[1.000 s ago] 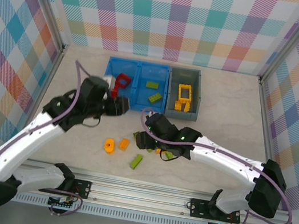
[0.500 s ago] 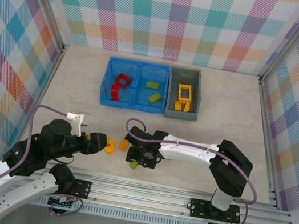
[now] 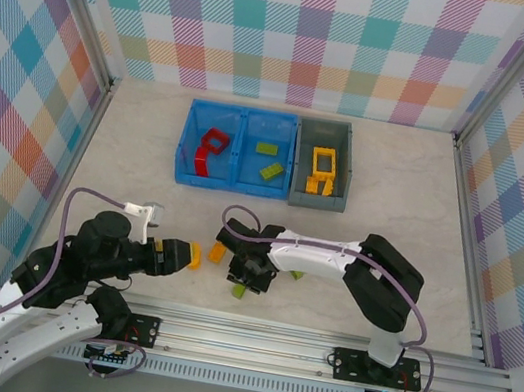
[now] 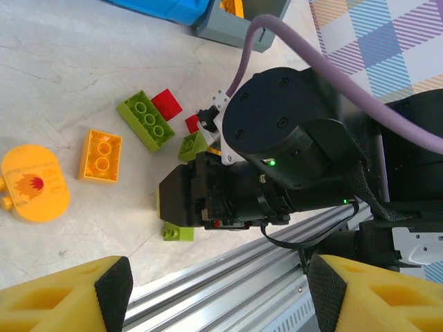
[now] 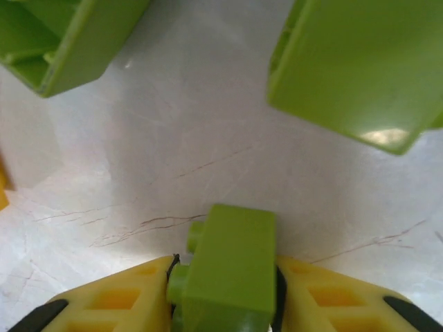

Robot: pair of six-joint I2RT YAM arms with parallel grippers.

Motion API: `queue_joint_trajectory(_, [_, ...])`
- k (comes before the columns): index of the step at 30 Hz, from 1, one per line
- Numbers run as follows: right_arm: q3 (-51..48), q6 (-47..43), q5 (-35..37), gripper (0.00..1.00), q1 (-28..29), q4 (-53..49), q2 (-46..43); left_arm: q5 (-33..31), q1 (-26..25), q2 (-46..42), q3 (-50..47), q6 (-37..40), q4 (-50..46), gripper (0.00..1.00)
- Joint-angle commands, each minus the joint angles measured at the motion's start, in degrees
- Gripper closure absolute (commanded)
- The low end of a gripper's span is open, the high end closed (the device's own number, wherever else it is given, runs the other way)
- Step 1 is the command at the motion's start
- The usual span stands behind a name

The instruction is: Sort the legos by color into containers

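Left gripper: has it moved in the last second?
Yes. In the top view the left gripper has drawn back from the blue bin, where it was at the red compartment, toward the near edge of the table.

**Crowded near edge, open ground by the bins**

The right arm [image 3: 317,257] stretches across the near middle of the table [image 3: 413,202]. The right gripper [image 3: 247,280] sits low among loose bricks, barring passage from the left. The left gripper [image 3: 178,255], fingers spread, faces a round yellow piece [image 4: 34,192], an orange brick [image 4: 101,155] and a lime green brick [image 4: 145,120]. Bare tabletop separates this cluster from the blue bin [image 3: 228,186] and dark grey bin [image 3: 316,204].
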Motion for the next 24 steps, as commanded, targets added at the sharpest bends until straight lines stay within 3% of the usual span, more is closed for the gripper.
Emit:
queue_joint_trajectory(1, [1.8, 0.33, 0.55, 0.72, 0.0, -0.29, 0.32, 0.92, -0.38, -0.66, -0.34, 0.48, 0.59, 0.3])
queue_joint_trajectory(4, [2.35, -2.19, 3.44, 0.85, 0.12, -1.88, -2.18, 0.77, -0.4, -0.26, -0.1, 0.18, 1.85, 0.3])
queue_joint_trajectory(8, [5.36, -8.43, 12.44, 0.88, -0.77, -9.69, -9.5, 0.38, -0.38, 3.23, 2.86, -0.31, 4.9, 0.31])
queue_joint_trajectory(10, [6.42, -13.44, 14.16, 0.88, -3.69, -10.51, -12.97, -0.26, -0.34, 6.54, 5.27, 0.17, 6.4, 0.31])
queue_joint_trajectory(13, [10.58, -24.07, 10.85, 0.88, -10.77, -8.28, -14.08, -1.89, -0.36, 12.91, 9.21, 1.62, 8.61, 0.31])
queue_joint_trajectory(18, [27.33, -42.41, 0.71, 0.84, -19.9, -6.34, -2.67, -6.83, -0.32, 25.47, 15.82, 3.77, 12.51, 0.34])
queue_joint_trajectory(24, [49.7, -46.7, -4.38, 0.83, -26.71, -11.49, 16.29, -14.53, -0.42, 36.3, 21.16, 3.51, 15.01, 0.38])
